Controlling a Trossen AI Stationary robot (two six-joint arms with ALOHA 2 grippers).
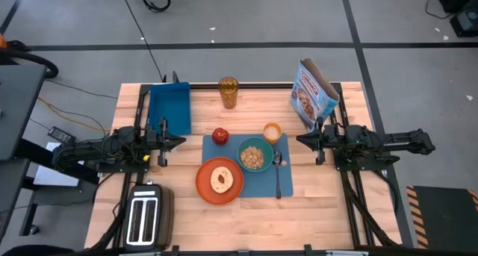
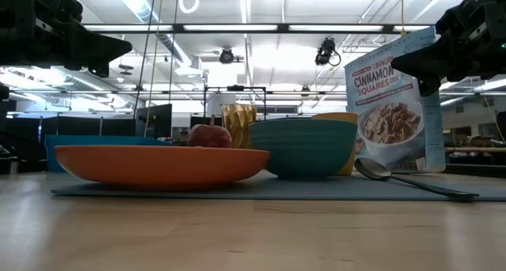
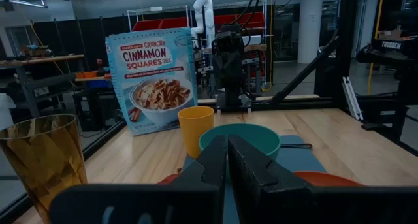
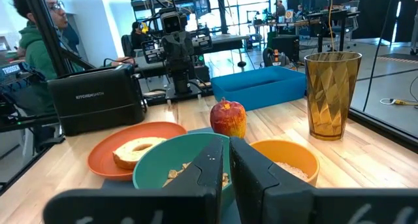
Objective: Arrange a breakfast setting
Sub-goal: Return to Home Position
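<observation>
A blue placemat (image 1: pixel 258 183) lies at the table's middle. On it the orange plate (image 1: pixel 205 183) holds the round bread (image 1: pixel 222 180). The teal bowl (image 1: pixel 256 154) holds cereal. The spoon (image 1: pixel 278 174) lies to the bowl's right, the orange cup (image 1: pixel 272 132) behind it, the red apple (image 1: pixel 219 136) at the mat's far left corner. My left gripper (image 1: pixel 181 142) is shut and empty, left of the mat. My right gripper (image 1: pixel 300 139) is shut and empty, right of the cup.
A deep blue bin (image 1: pixel 169 108) and an amber glass (image 1: pixel 228 92) stand at the far edge. A cereal box (image 1: pixel 314 95) stands at the far right. A black toaster (image 1: pixel 145 215) sits at the near left. People show beyond the table in the right wrist view (image 4: pixel 39 48).
</observation>
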